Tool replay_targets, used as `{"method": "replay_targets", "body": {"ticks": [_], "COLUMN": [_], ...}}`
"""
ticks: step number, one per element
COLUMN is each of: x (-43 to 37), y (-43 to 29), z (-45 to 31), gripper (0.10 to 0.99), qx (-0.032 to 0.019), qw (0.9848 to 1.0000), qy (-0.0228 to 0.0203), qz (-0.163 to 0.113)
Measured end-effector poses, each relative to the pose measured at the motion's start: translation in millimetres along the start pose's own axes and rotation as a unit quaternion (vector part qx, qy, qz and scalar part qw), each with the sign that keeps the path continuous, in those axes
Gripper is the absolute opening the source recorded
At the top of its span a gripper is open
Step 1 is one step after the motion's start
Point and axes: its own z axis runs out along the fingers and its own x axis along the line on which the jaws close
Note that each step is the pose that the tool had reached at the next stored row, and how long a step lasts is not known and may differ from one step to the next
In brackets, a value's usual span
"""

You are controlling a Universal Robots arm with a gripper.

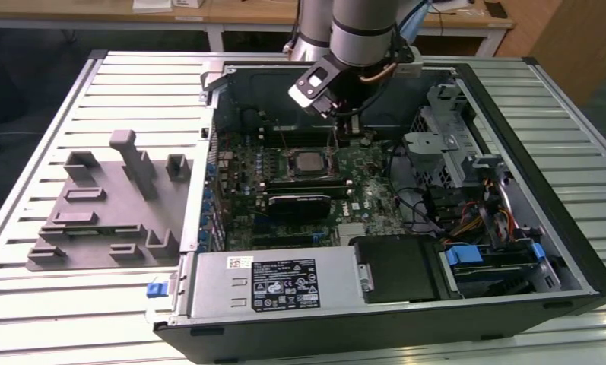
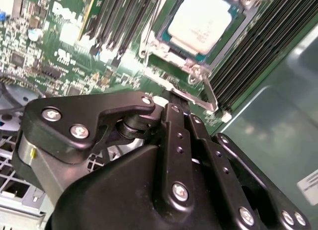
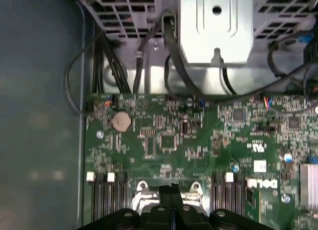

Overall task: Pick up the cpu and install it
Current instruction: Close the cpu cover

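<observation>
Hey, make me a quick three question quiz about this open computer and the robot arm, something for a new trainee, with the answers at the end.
1. True or false: the cpu sits in its socket on the motherboard.
2. Pick one. The gripper above the board is: A, wide open; B, shut with nothing in it; C, shut on a cable.
3. Short answer: in the exterior view, on which side of the computer case does the grey fixture stand?

Key: 1 true. 2 B. 3 the exterior view's left.
</observation>
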Motion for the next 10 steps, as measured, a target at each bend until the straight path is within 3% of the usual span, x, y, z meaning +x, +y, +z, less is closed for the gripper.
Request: {"method": "replay_targets", "body": {"ticks": [10], "x": [0.1], "y": [-26.1], "z": [-0.6], "gripper": [0.106], "qx": [-0.0002], "qw": [1.0000], "qy": [0.0000], "qz": [0.004]}}
